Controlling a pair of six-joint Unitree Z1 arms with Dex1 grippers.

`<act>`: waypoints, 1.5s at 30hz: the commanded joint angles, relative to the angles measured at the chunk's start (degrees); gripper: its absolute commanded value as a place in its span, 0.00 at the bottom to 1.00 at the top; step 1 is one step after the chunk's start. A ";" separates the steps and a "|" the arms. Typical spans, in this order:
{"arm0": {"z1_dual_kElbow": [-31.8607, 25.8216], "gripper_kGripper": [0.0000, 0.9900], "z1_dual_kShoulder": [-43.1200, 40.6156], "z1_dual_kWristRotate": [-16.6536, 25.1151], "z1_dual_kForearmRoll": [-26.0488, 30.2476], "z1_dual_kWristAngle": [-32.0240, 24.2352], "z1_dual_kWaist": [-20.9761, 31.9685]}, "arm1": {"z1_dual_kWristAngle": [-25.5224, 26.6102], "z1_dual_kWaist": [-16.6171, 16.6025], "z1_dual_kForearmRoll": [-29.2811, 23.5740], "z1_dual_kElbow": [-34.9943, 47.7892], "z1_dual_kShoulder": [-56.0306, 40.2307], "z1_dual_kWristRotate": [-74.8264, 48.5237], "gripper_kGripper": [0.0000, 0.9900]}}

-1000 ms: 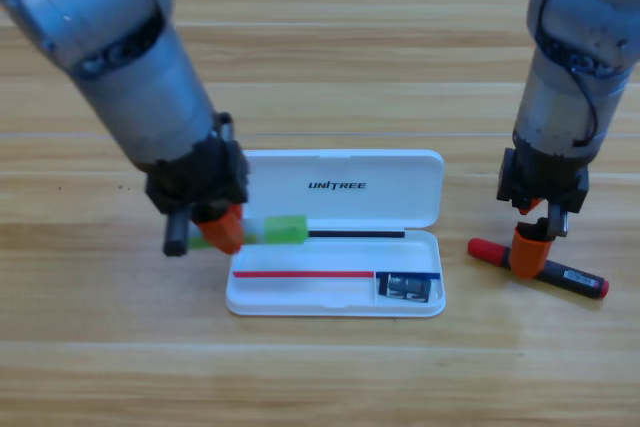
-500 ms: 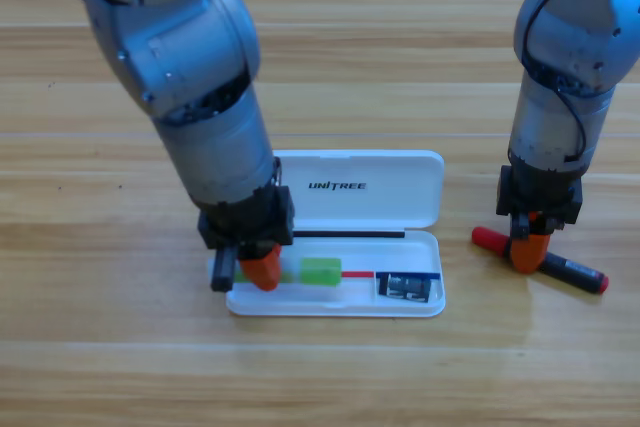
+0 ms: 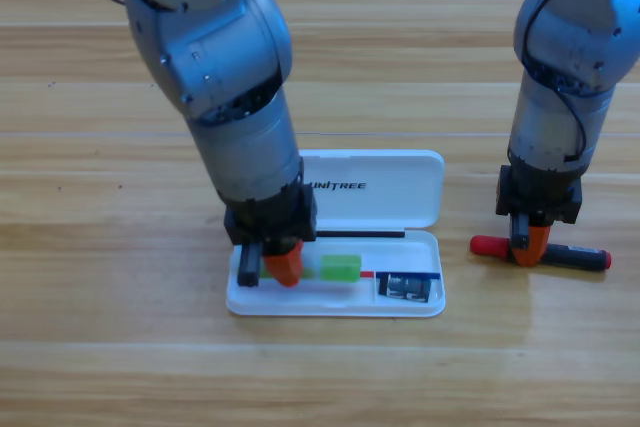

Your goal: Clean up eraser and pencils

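1. Reaching down into the tray of the open white case (image 3: 420, 162), the left gripper (image 3: 283, 265) has its orange jaws pinched on the light-green stick (image 3: 338, 267), near the stick's left end. The stick lies in the tray with its long axis running left to right along the case, and its bright green part shows just right of the jaws.
2. Standing over the table (image 3: 100, 347) to the right of the case, the right gripper (image 3: 532, 244) points straight down onto the black marker (image 3: 575, 256). Its jaws are pressed on the marker.
3. The marker lies flat, nearly left to right, with its red cap toward the case and its black barrel running away to the right. The gripper meets it just past the cap.
4. The marker is well apart from the left arm and directly under the right one, so the right arm is the one placed to carry it. The case lies to the marker's left, and the two long axes are already close to parallel.
5. The eraser (image 3: 405, 287), a small dark block, sits in the tray's right end.
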 commanded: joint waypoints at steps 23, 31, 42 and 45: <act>-1.18 1.00 3.83 -2.20 0.16 1.04 -1.10 | 3.03 4.17 12.05 3.09 -18.31 -1.27 0.00; -1.27 1.00 2.60 -2.29 0.78 1.21 -1.10 | 5.40 7.51 12.13 3.09 -19.02 -1.00 0.00; 9.19 1.00 -18.49 -1.59 3.42 -0.54 6.81 | 6.45 14.10 12.22 -5.78 -9.00 -0.30 0.00; 12.00 1.00 -25.53 -0.62 3.85 -2.39 12.17 | 6.45 15.60 13.89 -11.67 -4.87 -0.30 0.00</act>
